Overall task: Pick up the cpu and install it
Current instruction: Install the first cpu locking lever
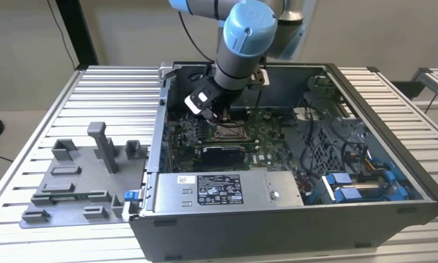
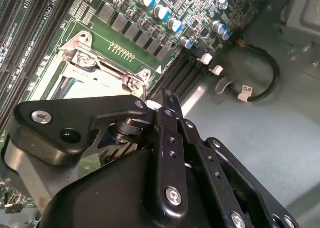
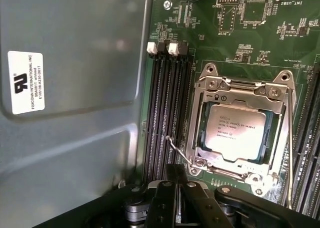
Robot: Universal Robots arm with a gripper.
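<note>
Inspection inside the computer case: I am holding my jaws pressed together, gripping nothing, low over the motherboard. The cpu is lying flat in its socket frame, just beyond my fingertips and off to one side. The wire lever is lying between us.

The exterior view is looking down from high up and well back, taking in the ribbed surface and the open computer case, with my arm reaching in from the far side. Both wrist views are riding close above the motherboard, looking past my hand. The first is facing the socket frame squarely; the second is catching it at a slant. Both are sharing that frame and the memory slots beside it.
</note>
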